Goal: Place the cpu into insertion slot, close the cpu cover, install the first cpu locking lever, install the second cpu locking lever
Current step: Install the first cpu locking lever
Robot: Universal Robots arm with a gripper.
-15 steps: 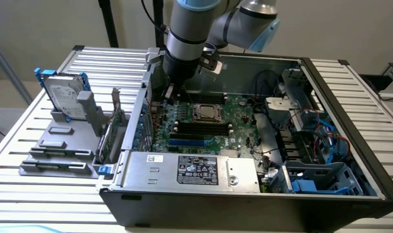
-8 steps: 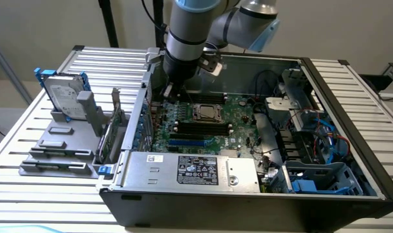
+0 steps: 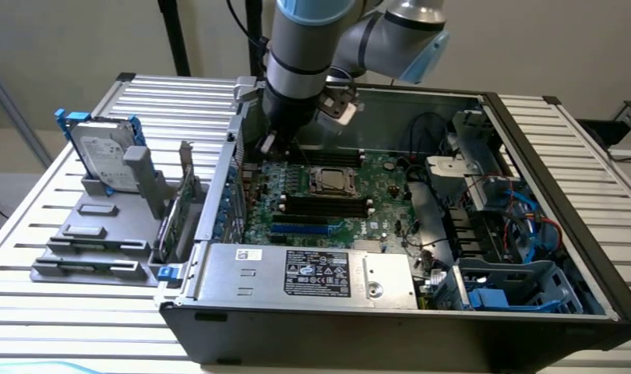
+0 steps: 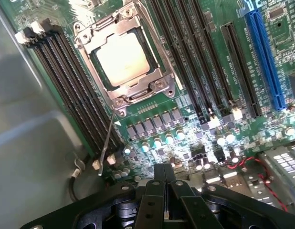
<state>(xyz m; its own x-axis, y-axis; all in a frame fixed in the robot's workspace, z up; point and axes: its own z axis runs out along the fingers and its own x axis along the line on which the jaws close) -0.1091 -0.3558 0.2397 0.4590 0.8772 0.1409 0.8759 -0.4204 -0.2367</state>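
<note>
Arm pose: the arm (image 3: 300, 47) comes down from above the rear wall of the open computer case (image 3: 399, 331) and reaches steeply into it, wrist pointing down at the motherboard (image 3: 383, 187).
Claw position: the gripper (image 3: 266, 145) hangs over the board's rear corner on the exterior view's left, near the insertion slot but apart from it.
Claw state: in the wrist view the gripper (image 4: 165, 172) has its two dark fingers pressed together, with nothing between them.
cpu: the cpu (image 4: 122, 57) lies flat in the insertion slot (image 4: 96, 64), silvery face up, in the middle of the board.
cpu cover: the cpu cover (image 4: 140, 91) is folded down, its metal frame lying around the chip.
Locking lever: a thin wire locking lever (image 4: 108, 138) angles out from the frame's corner and stands clear of it, beside the ends of the black memory slots (image 4: 66, 90).
Wrist view adds: the closed fingers, the chip's face, the loose lever and a long blue slot (image 4: 264, 57).
Exterior view adds: the arm's lean, the slatted table (image 3: 565, 140) under the case, the power supply (image 3: 305, 273) at the case's front edge, and a hard drive (image 3: 103, 152) standing outside the case near the table's edge on the exterior view's left.
</note>
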